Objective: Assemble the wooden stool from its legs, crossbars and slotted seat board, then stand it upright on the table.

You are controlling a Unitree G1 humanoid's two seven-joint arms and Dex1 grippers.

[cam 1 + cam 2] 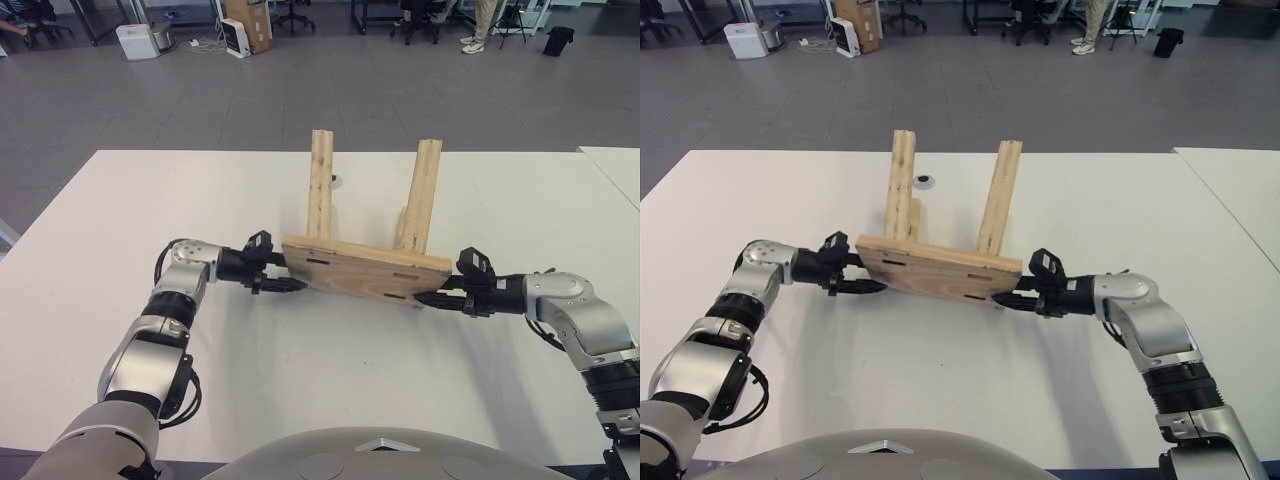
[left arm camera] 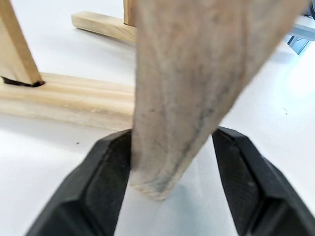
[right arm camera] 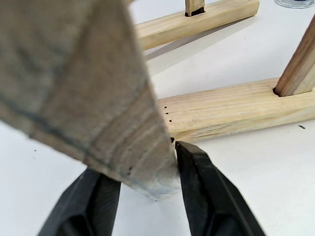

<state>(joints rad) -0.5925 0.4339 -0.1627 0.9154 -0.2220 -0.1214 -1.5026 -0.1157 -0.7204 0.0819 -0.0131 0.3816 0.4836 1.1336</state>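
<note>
Both arms are out in front and the stool sits between them in the middle of the surface (image 1: pixel 300 390), nearer the far edge than the near one. It looks put together. The seat board (image 1: pixel 365 268) stands on its long edge, its face tipped toward the robot, and two legs, the left leg (image 1: pixel 320 185) and the right leg (image 1: pixel 422 195), run off behind it toward the far edge.

The left pincer (image 1: pixel 288 283) is clamped on the board's left end and the right pincer (image 1: pixel 432 297) on its right end. Up close, the black fingers (image 2: pixel 103 182) of the left one squeeze the plank's lower corner from both sides. The right pincer (image 3: pixel 147 191) bites its own corner the same way, low down and close to the surface.

Why hold it like this? My read is that one grip at each end keeps the wide board from twisting. It also gives both arms leverage to swing the frame up onto its feet, which seems to be the one step left.

The wood is pale and unfinished, with visible grain and greyish scuffing on the board's ends. Several dark slots (image 1: pixel 318 262) show in the board's face. Behind it a thick wooden beam (image 3: pixel 236 108) lies flat on the surface with a thinner piece (image 3: pixel 298 64) socketed into it. A second flat beam (image 2: pixel 69 98) shows the same kind of joint, so the frame rests on its side.

A small dark round object (image 1: pixel 924 181) sits near the far edge, just beside the left leg.
</note>
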